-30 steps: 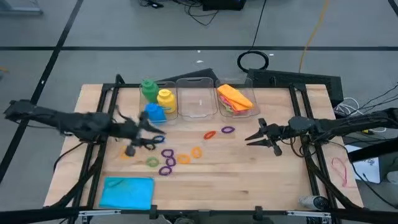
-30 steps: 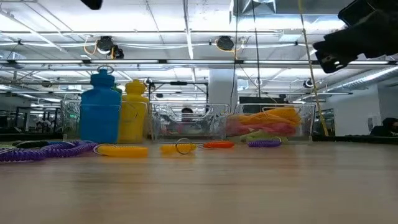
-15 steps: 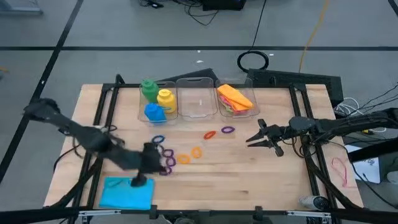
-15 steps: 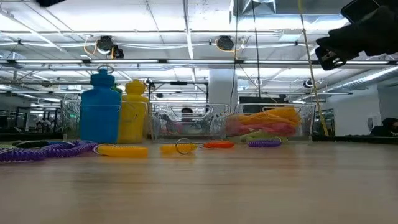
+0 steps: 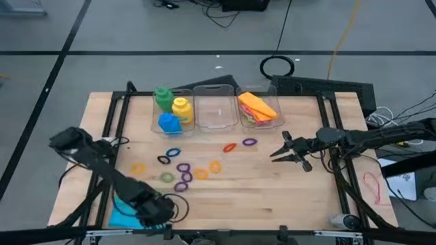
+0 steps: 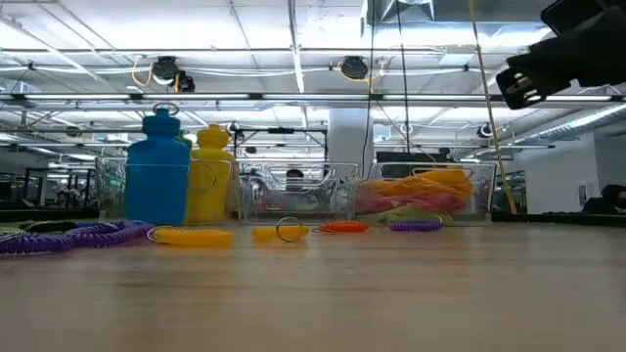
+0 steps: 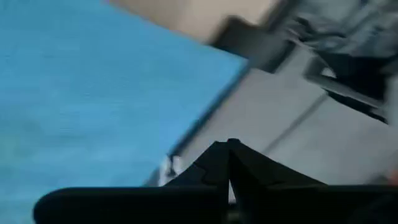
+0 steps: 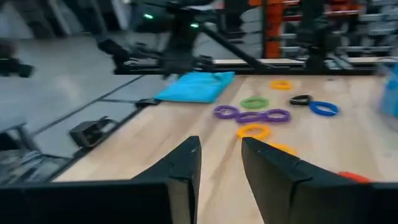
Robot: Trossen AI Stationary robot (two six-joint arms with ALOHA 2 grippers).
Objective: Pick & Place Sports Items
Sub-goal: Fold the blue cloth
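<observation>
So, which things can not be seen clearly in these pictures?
- Blue cloth: high view, partly hidden under the left gripper; whether the shut fingers pinch it cannot be told.
- Pink and green cloths: high view, hidden under the orange cloth in its bin.
- Left gripper: absent from the low view.

Your two arms are matte black throughout, built from slim tubular links with chunkier rounded joint housings. On the left arm (image 5: 102, 167) you get a bulky dark joint block near the base and a thin black cable looping off the wrist. The left gripper (image 7: 229, 148) shows two black fingers tapering to wedge tips with flat facets. The right arm (image 5: 354, 139) looks the same: black links, boxy wrist, thin cabling along it. The right gripper (image 8: 219, 163) has two angular black fingers on a flat black crossbar. Markings and screws are too small to make out.
</observation>
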